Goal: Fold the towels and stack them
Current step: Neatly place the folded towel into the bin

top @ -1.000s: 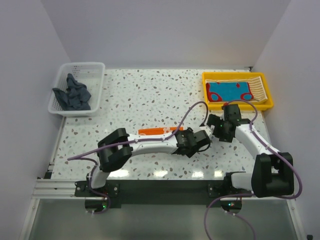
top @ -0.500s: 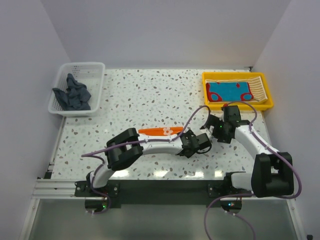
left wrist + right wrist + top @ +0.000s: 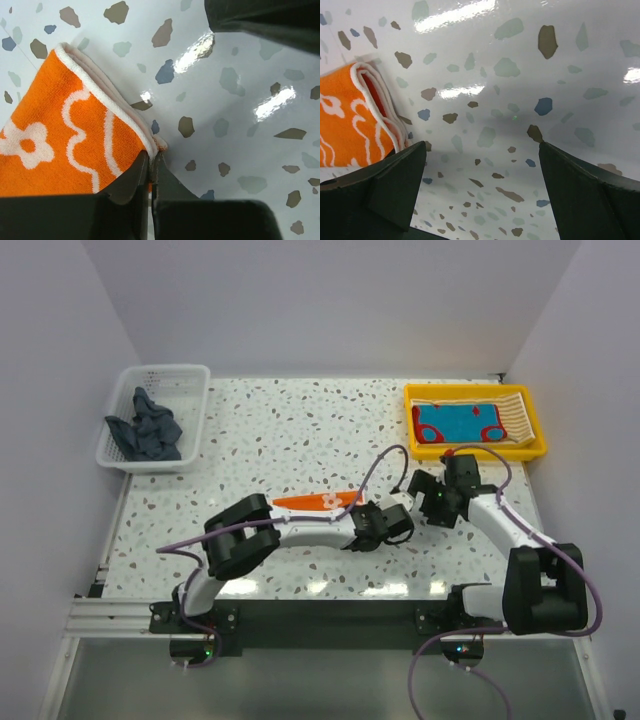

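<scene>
Speckled terrazzo covers the bench (image 3: 260, 430) between plain pale walls, and on it we see a folded orange towel (image 3: 60, 145) printed with white flowers, lying near the middle of the near edge. We find the left gripper (image 3: 151, 157) with its fingers pressed narrowly together on the towel's white-hemmed corner, pinching the layered edge just off the surface. Just beside the same end of the towel, the right gripper (image 3: 481, 145) hangs low over bare terrazzo with its fingers spread wide and nothing between them. At the far left corner we see a white mesh basket (image 3: 197, 390) holding a crumpled dark blue-grey towel (image 3: 148, 428). At the far right corner a yellow tray (image 3: 540, 430) carries a teal towel (image 3: 455, 422) with red marks, lying on a tan-and-white striped towel (image 3: 512, 415).
</scene>
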`<state>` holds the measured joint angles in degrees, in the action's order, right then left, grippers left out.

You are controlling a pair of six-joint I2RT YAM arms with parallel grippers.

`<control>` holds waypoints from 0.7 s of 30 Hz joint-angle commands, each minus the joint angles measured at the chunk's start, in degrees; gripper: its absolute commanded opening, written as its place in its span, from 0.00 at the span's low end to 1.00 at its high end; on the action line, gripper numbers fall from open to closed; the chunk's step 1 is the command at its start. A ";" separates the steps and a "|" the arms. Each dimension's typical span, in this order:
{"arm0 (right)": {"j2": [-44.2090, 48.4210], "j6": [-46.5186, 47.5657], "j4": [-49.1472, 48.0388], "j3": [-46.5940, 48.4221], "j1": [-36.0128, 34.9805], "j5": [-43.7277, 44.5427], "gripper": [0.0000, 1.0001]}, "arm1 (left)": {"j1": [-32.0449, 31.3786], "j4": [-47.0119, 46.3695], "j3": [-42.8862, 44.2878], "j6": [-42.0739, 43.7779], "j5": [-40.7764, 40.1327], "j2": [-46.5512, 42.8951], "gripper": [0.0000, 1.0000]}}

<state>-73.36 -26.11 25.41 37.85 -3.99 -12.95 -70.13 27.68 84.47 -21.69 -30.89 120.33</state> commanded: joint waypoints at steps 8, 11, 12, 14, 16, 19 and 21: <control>-2.13 -14.04 -14.68 -3.30 -2.33 -15.52 0.98 | 4.56 -5.62 -10.10 -2.03 7.60 -11.87 0.00; -3.63 -18.17 -19.86 -4.88 -6.20 -14.74 0.98 | 5.44 -5.97 -10.64 -2.39 8.48 -14.16 0.00; -3.98 -20.80 -22.31 -5.58 -7.51 -14.21 0.98 | 5.61 -5.89 -10.64 -2.30 8.66 -14.94 0.00; -5.73 -23.97 -24.08 -5.85 -11.12 -12.46 0.99 | 5.88 -5.80 -10.81 -2.48 8.75 -16.35 0.00; -7.05 -26.44 -28.12 -6.29 -13.14 -12.28 0.98 | 5.88 -6.15 -11.16 -2.39 8.75 -17.15 0.00; -9.42 -30.05 -31.73 -7.35 -13.76 -11.49 0.98 | 5.88 -6.50 -11.95 -2.13 8.66 -18.47 0.00; -10.92 -30.49 -32.26 -7.00 -13.94 -10.52 0.98 | 5.97 -6.68 -12.39 -2.13 8.75 -18.99 0.00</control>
<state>-81.97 -52.31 -1.96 31.68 -17.61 -25.58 -64.36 23.57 73.03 -23.16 -22.65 104.16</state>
